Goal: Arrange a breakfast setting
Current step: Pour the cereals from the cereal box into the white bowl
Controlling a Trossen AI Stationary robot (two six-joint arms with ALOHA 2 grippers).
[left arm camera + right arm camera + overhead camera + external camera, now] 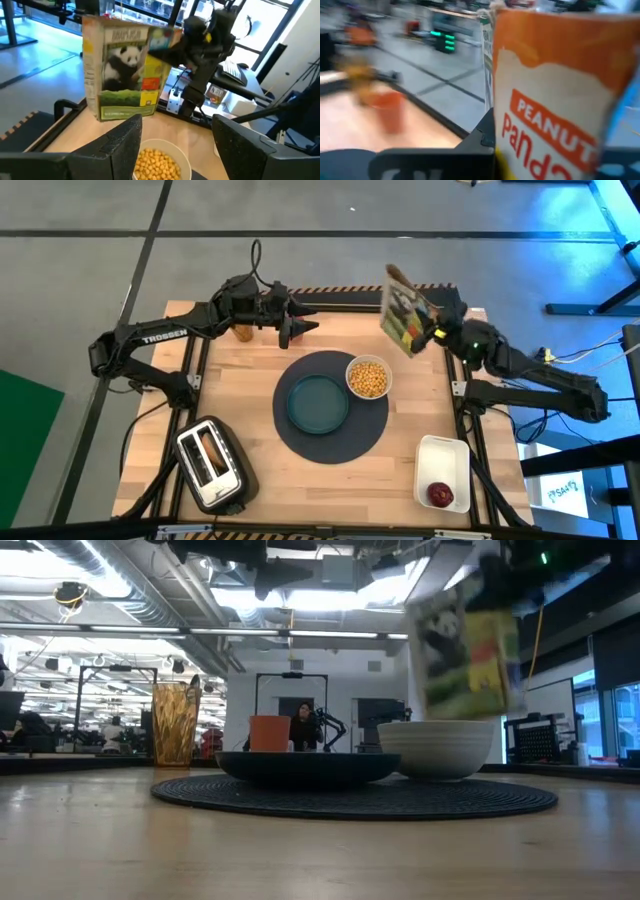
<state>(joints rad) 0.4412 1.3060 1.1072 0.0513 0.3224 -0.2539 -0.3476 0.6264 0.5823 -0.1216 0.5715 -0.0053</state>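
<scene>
Right tool is clenched on a cereal box, holding it clear of the counter and tilted, its panda face plain in the left wrist view. Just below and inward of that box sits the white bowl, filled with yellow cereal balls, resting on the edge of the large round dark-blue mat. Touching distance from the bowl, the teal plate lies at the mat's centre. In the low view the box hangs right above the bowl.

Over to the left tool, hovering at the far side of the counter with its fingers released and spread apart, pointing across at the box. Behind its wrist stands the tall amber glass, and the low view shows the small orange cup beside that glass.

Farther out, near the right arm's base, a white tray carries the red fruit. At the opposite near corner, well apart from the left tool, the toaster sits with something brown in its slot; I cannot tell what it is.
</scene>
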